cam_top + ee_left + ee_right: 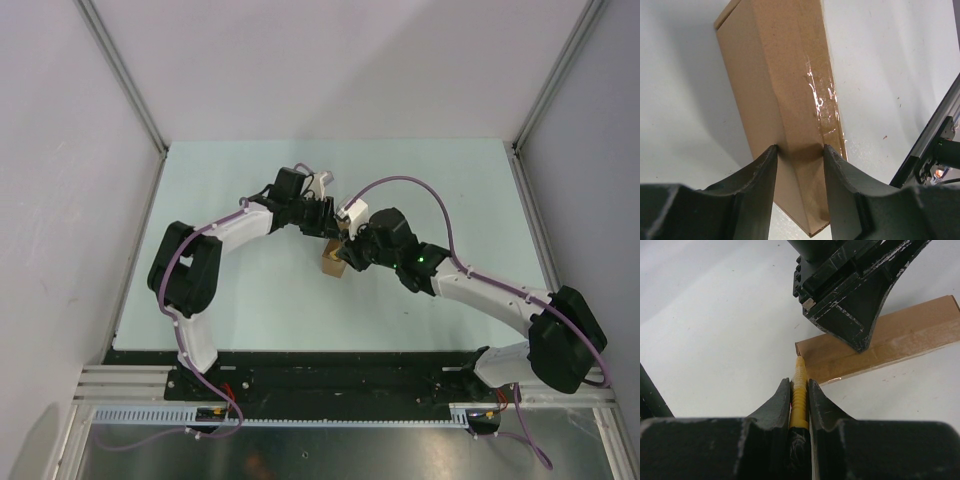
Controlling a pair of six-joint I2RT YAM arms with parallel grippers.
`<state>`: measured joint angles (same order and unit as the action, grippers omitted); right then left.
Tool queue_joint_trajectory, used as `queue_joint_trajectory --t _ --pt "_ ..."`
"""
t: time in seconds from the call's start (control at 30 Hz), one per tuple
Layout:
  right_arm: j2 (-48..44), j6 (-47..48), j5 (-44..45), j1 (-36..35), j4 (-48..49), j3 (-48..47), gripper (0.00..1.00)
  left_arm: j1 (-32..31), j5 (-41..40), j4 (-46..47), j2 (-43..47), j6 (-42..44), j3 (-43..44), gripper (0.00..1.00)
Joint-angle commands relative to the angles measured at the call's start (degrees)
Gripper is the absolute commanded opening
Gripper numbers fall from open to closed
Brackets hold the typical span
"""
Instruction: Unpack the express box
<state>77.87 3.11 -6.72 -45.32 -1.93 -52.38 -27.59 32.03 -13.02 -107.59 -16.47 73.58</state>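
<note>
Obscured and cropped items at the express box (pixel 785 75).

Left wrist view: the box's far end runs off the top edge, and the left hand (pixel 799 149) covers the strip it clamps. Right wrist view: the left hand masks the box's middle. The utility knife (pixel 799 372), just on the near side of the box, shows only a ribbed yellow strip between the fingers of the right hand (pixel 799 384), with its body hidden. Whether the tip touches the box cannot be determined. Overhead view: both hands cover the box except for a small brown patch, and the flaps are not discernible.
</note>
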Motion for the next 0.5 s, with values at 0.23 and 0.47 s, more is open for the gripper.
queue_joint_trajectory --t 0.23,0.47 --pt "-2.63 0.66 0.22 -0.12 1.32 -0.97 0.0 0.26 -3.73 -5.7 -3.59 3.81 -2.92 0.44" --pt "-1.84 0.75 0.13 -0.03 1.32 -0.97 0.0 0.26 -3.64 -5.7 -3.59 3.64 -2.92 0.44"
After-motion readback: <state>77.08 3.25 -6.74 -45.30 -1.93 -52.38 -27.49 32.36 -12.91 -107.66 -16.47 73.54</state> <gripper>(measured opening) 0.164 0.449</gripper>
